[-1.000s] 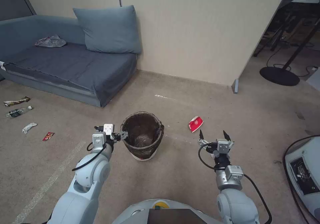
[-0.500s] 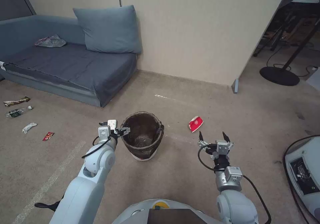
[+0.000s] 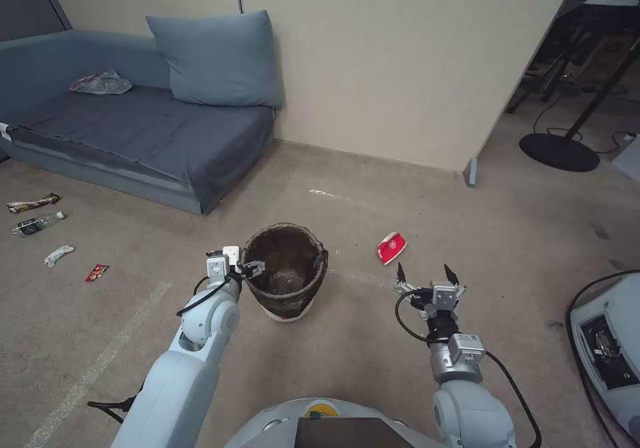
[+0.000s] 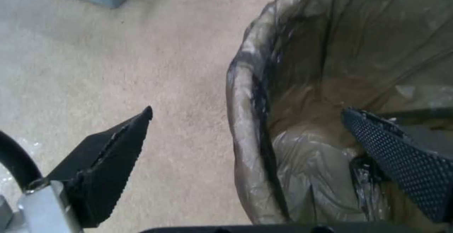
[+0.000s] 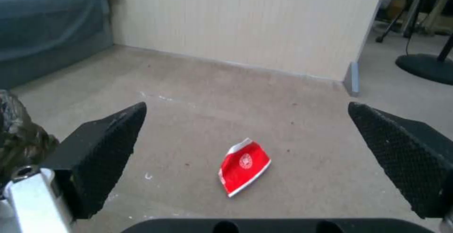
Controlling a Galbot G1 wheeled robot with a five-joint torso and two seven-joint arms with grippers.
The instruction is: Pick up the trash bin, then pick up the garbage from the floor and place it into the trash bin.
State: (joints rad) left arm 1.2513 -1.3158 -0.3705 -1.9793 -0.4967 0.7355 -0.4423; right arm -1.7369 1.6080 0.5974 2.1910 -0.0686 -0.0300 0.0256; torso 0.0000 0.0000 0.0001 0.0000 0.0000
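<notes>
Beige carpet (image 3: 400, 188) is covering the floor in front of a pale wall, with a blue sofa (image 3: 133, 128) sitting at the left. Near the middle of the carpet the trash bin (image 3: 287, 278) is standing upright, its dark bag folded over the rim. The left gripper (image 3: 251, 268) is hanging at the bin's left rim with its jaws spread wide; in the left wrist view one finger (image 4: 108, 162) is sitting outside the bin (image 4: 245, 126) over bare carpet and the other is reaching inside, with the rim between them and neither visibly pressing on it. To the right of the bin, a red and white carton (image 3: 391, 247) is lying flat on the carpet. The right gripper (image 3: 427, 276) is hovering just short of that carton (image 5: 244, 166), fingers wide apart and holding nothing. Far to the left, beside the sofa, a bottle (image 3: 37, 223), a brown wrapper (image 3: 32, 203), a white tissue (image 3: 59, 255) and a small red wrapper (image 3: 97, 273) are lying scattered on the floor.
</notes>
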